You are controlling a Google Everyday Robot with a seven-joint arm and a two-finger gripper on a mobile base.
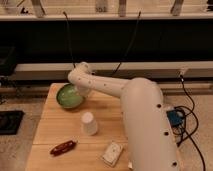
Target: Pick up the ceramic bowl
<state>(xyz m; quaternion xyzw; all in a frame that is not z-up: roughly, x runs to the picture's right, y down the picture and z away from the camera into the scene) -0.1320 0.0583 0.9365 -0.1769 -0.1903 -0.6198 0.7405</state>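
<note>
tool [81,94] at ceramic bowl [67,96], cup [89,123] before

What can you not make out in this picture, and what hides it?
- Camera view: gripper, shut at the ceramic bowl's right rim; the wrist hides whether it clamps the rim.
- Camera view: wooden table's right side, hidden behind the white arm.
- Camera view: white packet's print, too small to read.

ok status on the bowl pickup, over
gripper shut at right rim of the ceramic bowl. bowl on the table, not yet lifted. upturned white cup stands apart, not in the way.
</note>
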